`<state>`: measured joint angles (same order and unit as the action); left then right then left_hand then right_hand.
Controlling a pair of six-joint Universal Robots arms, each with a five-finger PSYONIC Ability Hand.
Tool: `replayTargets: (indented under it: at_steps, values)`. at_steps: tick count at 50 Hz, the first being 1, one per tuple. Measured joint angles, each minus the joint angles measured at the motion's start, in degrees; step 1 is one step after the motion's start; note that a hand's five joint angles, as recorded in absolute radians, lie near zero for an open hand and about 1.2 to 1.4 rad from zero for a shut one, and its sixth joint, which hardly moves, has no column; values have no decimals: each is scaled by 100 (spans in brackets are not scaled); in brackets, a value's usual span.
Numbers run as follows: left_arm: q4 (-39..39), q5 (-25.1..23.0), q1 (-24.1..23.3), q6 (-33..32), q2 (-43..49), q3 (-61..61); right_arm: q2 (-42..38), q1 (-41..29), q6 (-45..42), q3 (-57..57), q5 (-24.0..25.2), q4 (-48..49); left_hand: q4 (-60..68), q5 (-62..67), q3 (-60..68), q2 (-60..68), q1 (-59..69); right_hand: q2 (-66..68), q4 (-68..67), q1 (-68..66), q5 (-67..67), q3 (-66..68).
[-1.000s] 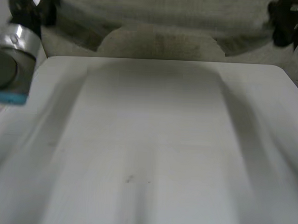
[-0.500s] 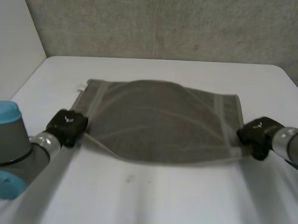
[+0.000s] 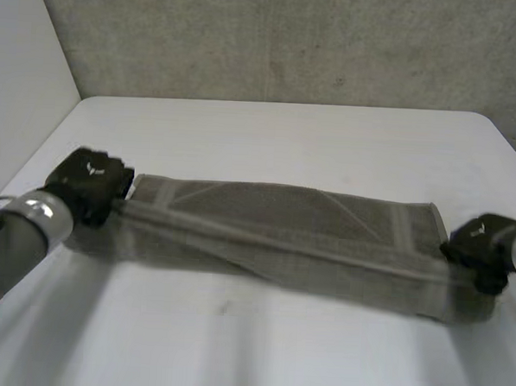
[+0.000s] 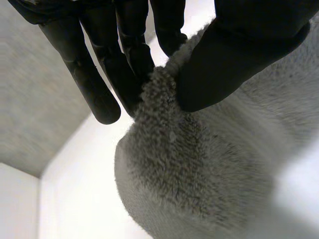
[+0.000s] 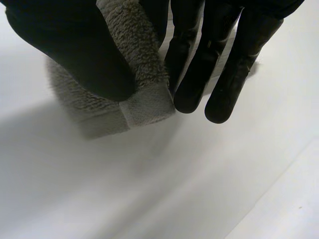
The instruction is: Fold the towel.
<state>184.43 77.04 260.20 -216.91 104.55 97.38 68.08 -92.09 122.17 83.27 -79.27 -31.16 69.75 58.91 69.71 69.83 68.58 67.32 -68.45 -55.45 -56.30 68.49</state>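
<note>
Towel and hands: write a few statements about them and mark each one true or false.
1. The left hand pinches the towel between thumb and fingers. True.
2. The right hand is open and clear of the towel. False: it pinches one end of the towel between thumb and fingers.
3. The towel stretches as a long, narrow band between the two hands. True.
4. The towel hangs over the far edge of the table. False: it runs across the middle of the table, with bare tabletop beyond it.
5. Both hands hold the same end of the towel. False: they hold opposite ends.
</note>
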Motion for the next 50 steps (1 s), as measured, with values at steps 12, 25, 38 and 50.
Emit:
replayTargets:
  at_steps: [12,25,38,50]
  values:
    - [533,21,-264,-22,2383,-2090,-1621,-757,804,-1837,-848,857,0,0,0,0,14,0,0,0,-1,0]
    - [1367,-8,-366,-53,3277,-3002,-2416,-981,833,-2535,-1340,1431,-315,-193,-340,-352,-185,0,1,1,-2,0]
    - [1814,-48,-472,-44,3667,-3403,-2679,-987,873,-2849,-1391,1856,-4070,-3986,-4055,-4194,-4089,-4017,3953,3311,3684,-3975]
    - [2083,32,-558,-42,3483,-3383,-2276,-970,1569,-2901,-1542,2651,-5989,-5707,-5993,-6006,-5802,-5360,5493,4280,5210,-5603]
